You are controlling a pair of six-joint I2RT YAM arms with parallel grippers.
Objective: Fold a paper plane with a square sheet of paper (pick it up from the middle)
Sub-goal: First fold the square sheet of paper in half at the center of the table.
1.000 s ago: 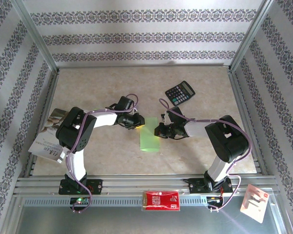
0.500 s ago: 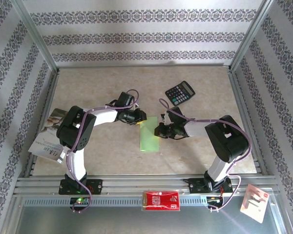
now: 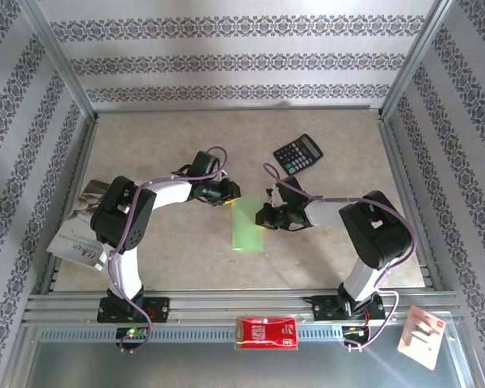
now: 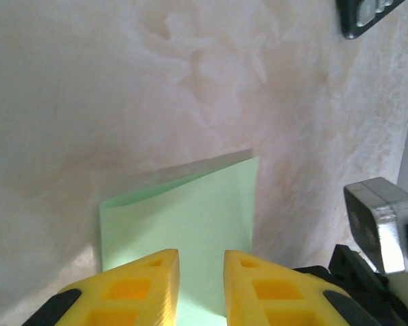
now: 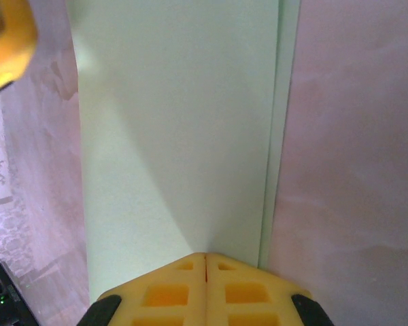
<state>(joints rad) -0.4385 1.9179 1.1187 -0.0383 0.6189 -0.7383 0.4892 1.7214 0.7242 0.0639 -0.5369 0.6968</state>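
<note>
The left gripper [image 4: 200,252] has its yellow fingers a little apart, with a narrow gap between the tips. They hang over the short end of the light green sheet of paper [image 3: 246,226] that faces the black calculator [image 3: 298,153], and the green shows through the gap. The right gripper [image 5: 205,257] has its two fingers pressed flat together, only a seam between them. Its tip is set at the sheet's long edge on the calculator's side; whether it actually touches the paper I cannot tell. The sheet lies flat on the marbled table [image 3: 170,145], folded over into a long narrow strip. Its two layers are not quite matched, so a thin paler margin of the under layer shows along one long edge and at the end toward the calculator. It sits nearer the arm bases than the calculator and a little to the calculator's left, between the two grippers. Well away from the calculator, a red-and-white packet [image 3: 267,332] rests on the metal rail in front, and a printed leaflet [image 3: 79,230] lies by the table's left edge.
</note>
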